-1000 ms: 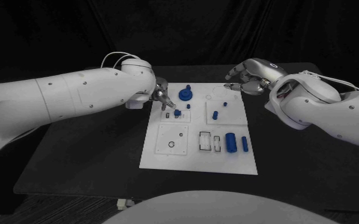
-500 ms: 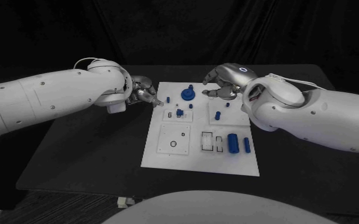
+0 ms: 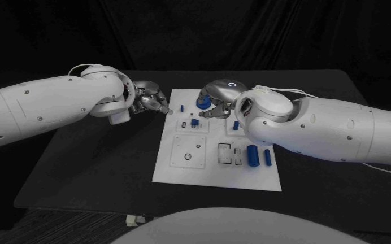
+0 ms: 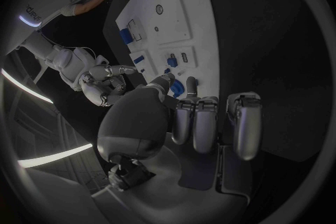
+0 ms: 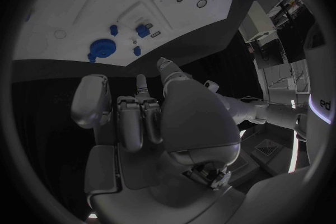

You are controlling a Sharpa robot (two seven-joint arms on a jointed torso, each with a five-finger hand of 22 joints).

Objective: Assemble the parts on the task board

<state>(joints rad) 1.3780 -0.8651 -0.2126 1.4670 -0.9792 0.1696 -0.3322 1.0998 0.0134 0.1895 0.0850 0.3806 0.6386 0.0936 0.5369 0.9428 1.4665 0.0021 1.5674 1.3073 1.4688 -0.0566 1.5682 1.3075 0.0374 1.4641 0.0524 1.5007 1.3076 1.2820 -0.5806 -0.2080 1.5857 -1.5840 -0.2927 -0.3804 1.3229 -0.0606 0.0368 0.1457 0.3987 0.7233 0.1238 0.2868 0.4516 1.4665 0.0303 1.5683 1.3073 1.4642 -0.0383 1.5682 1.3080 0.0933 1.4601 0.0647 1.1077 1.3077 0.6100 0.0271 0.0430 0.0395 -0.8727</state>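
White flat task board (image 3: 187, 170) sits mid-table, small blue plastic parts (image 3: 252, 156) on it. Left hand (image 3: 151, 102) curled, empty, at board's edge. Right hand (image 5: 150, 115) curled empty per wrist view; head view shows its fingers.

White task board (image 3: 191, 173) lying flat between the two hands, round blue part (image 3: 204, 103) just beside the right hand (image 3: 218, 96), small blue pegs (image 3: 195, 122) near the left hand (image 3: 151, 101), blue cylinders (image 3: 252, 156) well apart from both

**Dark room around a black table**

A black table (image 3: 98, 165) stands in front of a black curtain (image 3: 244, 24) that hangs in folds along the far side. Under the near left edge, grey floor (image 3: 73, 221) is visible.
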